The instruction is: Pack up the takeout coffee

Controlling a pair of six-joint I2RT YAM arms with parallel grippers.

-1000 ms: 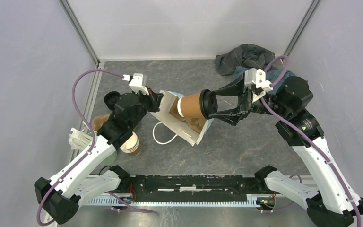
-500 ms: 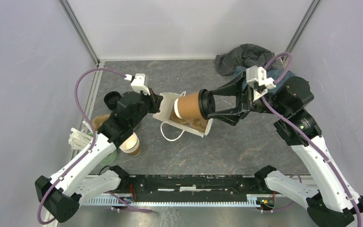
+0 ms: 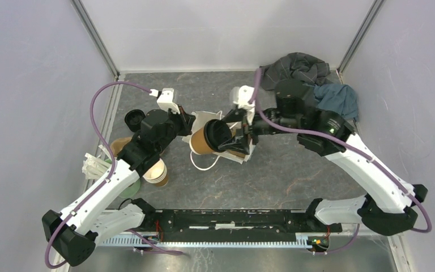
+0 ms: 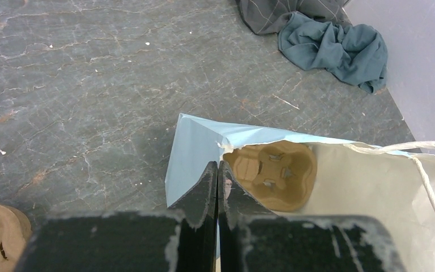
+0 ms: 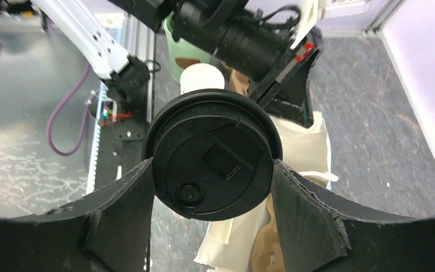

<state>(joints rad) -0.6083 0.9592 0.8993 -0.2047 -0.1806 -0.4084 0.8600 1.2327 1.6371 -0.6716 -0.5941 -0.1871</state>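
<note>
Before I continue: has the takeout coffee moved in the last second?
Yes. The takeout coffee, held by the right end effector, has shifted left in the top view, away from the cloth pile, further over the white bag.

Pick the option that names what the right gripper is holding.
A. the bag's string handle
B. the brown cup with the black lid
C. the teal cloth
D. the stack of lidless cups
B: in the wrist view the right gripper has a finger on each side of the black lid of the takeout coffee, and from above the cup is over the open paper bag.
</note>
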